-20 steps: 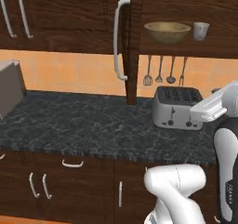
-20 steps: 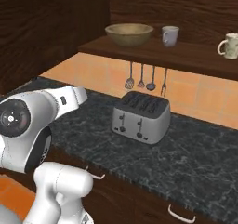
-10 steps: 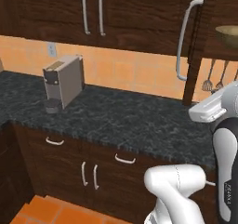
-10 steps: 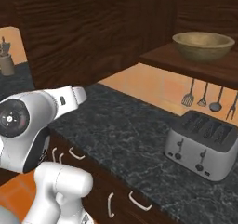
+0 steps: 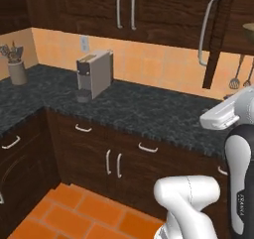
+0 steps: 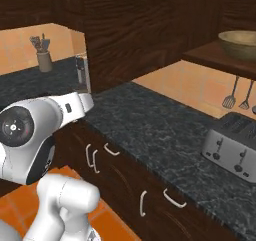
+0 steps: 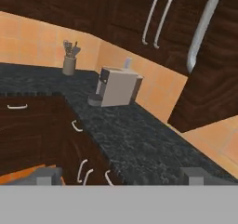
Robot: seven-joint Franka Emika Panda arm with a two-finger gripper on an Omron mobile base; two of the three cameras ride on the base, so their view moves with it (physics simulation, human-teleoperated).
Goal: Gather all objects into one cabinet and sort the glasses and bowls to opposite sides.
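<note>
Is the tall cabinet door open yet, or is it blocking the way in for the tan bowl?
The cabinet door with the curved grey handle stands swung out. The tan bowl sits on its shelf; nothing visible lies between.

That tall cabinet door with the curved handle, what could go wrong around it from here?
The cabinet door stands ajar and juts out over the counter, so the arm could clip its edge when swinging toward the shelf. The tan bowl sits near the shelf's front edge; a careless reach might knock it onto the toaster below. The claw's fingertips show wide apart, so it is open and empty.
</note>
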